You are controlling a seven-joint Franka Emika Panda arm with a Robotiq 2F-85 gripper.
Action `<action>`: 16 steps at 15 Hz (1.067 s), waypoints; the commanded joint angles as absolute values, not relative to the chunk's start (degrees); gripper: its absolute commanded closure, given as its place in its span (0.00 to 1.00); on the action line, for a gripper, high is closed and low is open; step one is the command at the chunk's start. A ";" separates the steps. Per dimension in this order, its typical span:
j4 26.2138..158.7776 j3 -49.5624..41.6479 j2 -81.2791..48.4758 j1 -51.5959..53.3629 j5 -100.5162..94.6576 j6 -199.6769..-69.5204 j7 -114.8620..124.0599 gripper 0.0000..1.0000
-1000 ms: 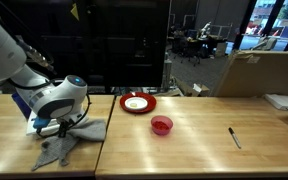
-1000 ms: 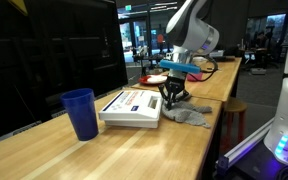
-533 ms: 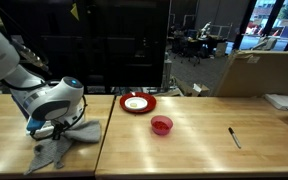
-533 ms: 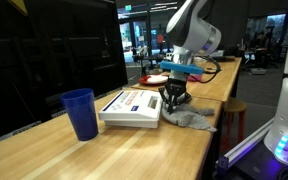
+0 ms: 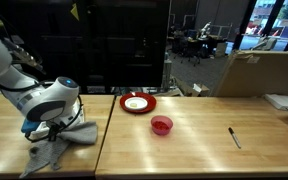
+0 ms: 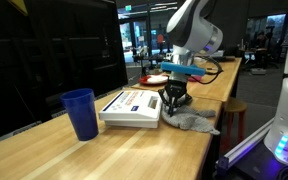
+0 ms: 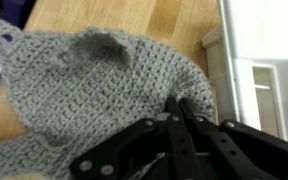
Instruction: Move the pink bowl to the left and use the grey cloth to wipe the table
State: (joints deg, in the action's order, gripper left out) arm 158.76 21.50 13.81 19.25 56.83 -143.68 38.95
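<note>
Gripper (image 7: pixel 177 108) jaws closed, pinching grey crocheted cloth (image 7: pixel 94 90) on light wooden table (image 5: pixel 184 150). Press low and drag your strokes flat and overlapping; don't let cloth bunch or lift.

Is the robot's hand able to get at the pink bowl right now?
Path yes, probably: nothing stands between hand and pink bowl on the table. But the hand is shut on the grey cloth.
</note>
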 commanded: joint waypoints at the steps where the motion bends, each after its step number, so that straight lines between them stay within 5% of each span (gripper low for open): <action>1: 159.42 21.59 14.26 19.09 57.05 -142.60 40.47 0.99; 16: 160.31 15.25 15.64 8.98 35.49 -133.82 52.86 0.99</action>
State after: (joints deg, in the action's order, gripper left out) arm 158.70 17.01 15.32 11.31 40.40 -135.38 50.47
